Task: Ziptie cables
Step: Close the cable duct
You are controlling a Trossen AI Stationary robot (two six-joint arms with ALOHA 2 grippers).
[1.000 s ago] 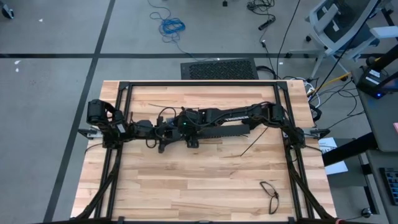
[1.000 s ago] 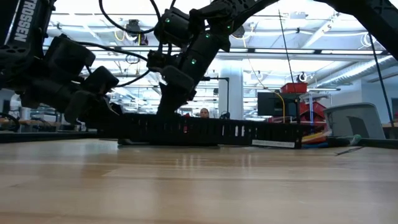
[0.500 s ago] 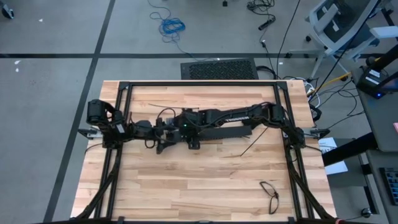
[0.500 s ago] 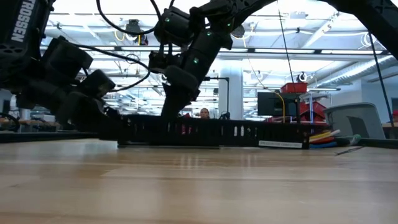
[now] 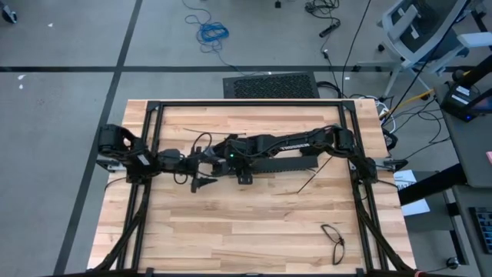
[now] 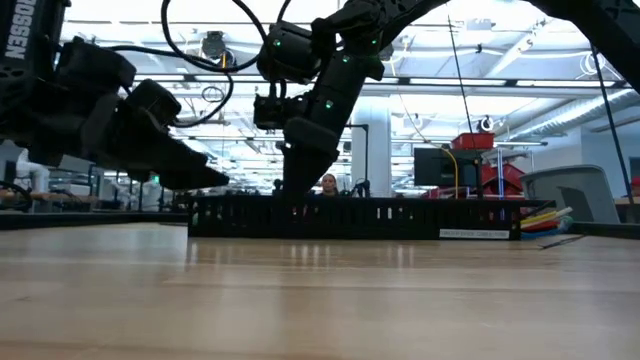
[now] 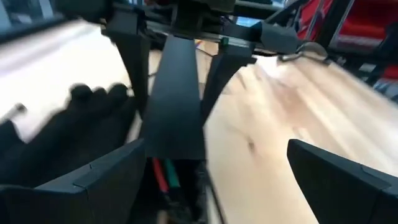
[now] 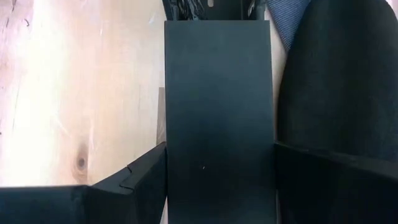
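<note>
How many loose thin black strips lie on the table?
2: one slanted strip on the right, one long strip by the far edge; more may be hidden.

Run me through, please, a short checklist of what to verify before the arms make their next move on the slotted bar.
1. Right gripper grips the slotted bar: ok, a finger presses each side.
2. Left gripper free: ok, fingers wide apart and empty.
3. Left gripper off the table: ok, it hangs above the wood by the bar's end.
4. Cables seated in the bar: cannot tell, only coloured ends show.
5. Thin black strip in hand: not ok, it lies on the table.
</note>
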